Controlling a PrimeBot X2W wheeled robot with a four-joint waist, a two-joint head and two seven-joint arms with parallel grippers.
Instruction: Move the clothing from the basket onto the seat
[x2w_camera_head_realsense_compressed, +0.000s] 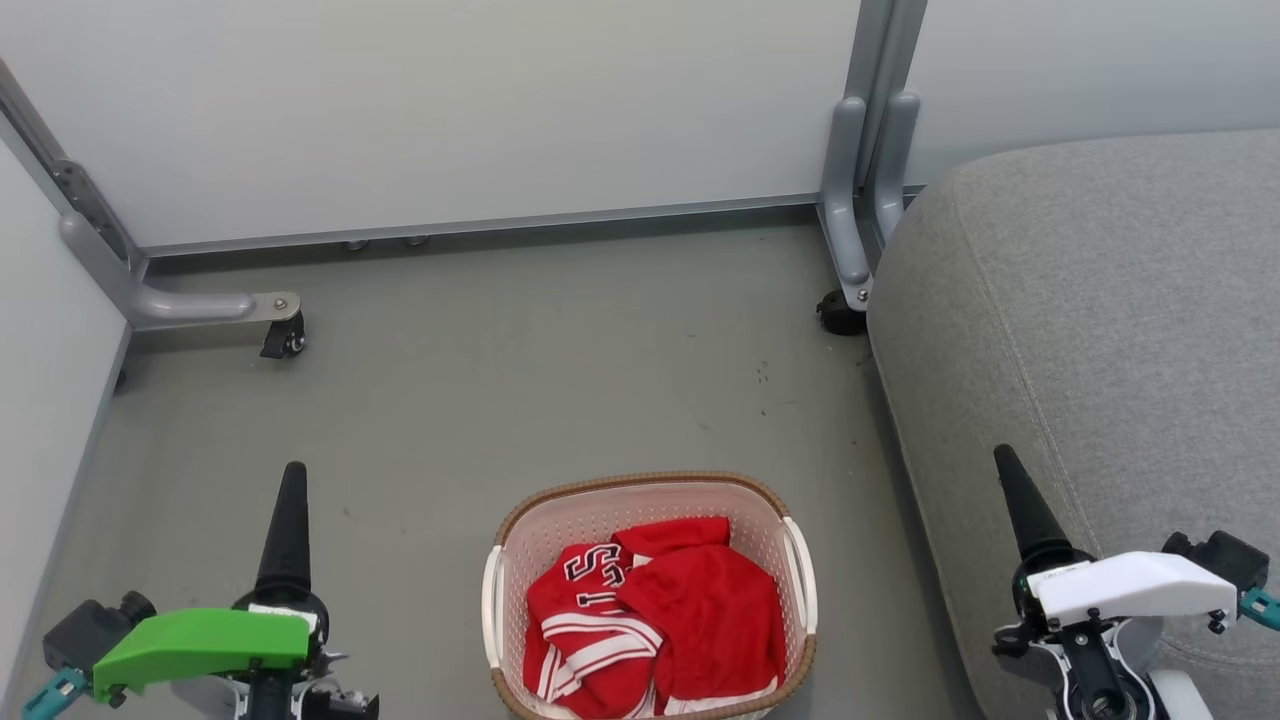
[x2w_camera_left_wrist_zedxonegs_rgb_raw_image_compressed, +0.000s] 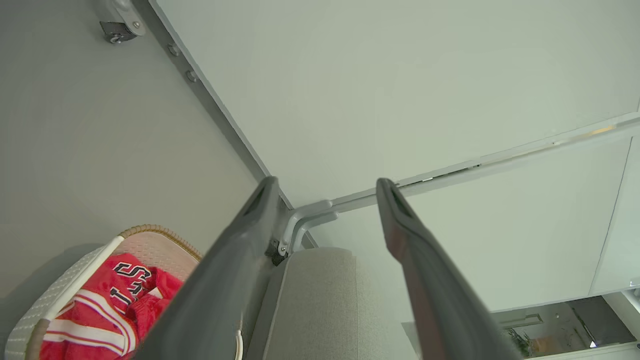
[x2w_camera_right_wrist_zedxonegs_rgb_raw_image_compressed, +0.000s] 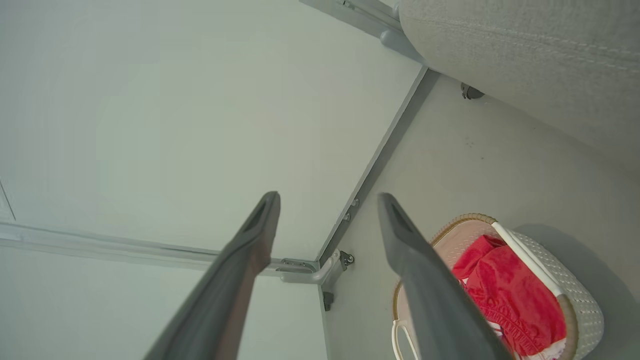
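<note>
The cream basket (x2w_camera_head_realsense_compressed: 640, 481) with a brown rim stands on the floor at the bottom middle of the head view. Crumpled red clothing (x2w_camera_head_realsense_compressed: 660, 620) with white stripes and dark lettering lies inside it. The grey seat (x2w_camera_head_realsense_compressed: 1100, 300) fills the right side, its edge close to the basket. My left gripper (x2w_camera_head_realsense_compressed: 290, 480) hovers left of the basket and my right gripper (x2w_camera_head_realsense_compressed: 1008, 465) is over the seat's front edge. Both are open and empty. The left wrist view shows the left gripper (x2w_camera_left_wrist_zedxonegs_rgb_raw_image_compressed: 327, 182) with fingers spread, the basket (x2w_camera_left_wrist_zedxonegs_rgb_raw_image_compressed: 75, 285), clothing (x2w_camera_left_wrist_zedxonegs_rgb_raw_image_compressed: 110, 305) and seat (x2w_camera_left_wrist_zedxonegs_rgb_raw_image_compressed: 315, 300). The right wrist view shows the right gripper (x2w_camera_right_wrist_zedxonegs_rgb_raw_image_compressed: 328, 197), basket (x2w_camera_right_wrist_zedxonegs_rgb_raw_image_compressed: 575, 295), clothing (x2w_camera_right_wrist_zedxonegs_rgb_raw_image_compressed: 505, 290) and seat (x2w_camera_right_wrist_zedxonegs_rgb_raw_image_compressed: 525, 45).
Pale partition panels close off the back and left. Their grey metal feet carry castor wheels, one at the left (x2w_camera_head_realsense_compressed: 283, 335) and one by the seat's corner (x2w_camera_head_realsense_compressed: 838, 315). Grey floor (x2w_camera_head_realsense_compressed: 550, 380) stretches between the panels and the basket.
</note>
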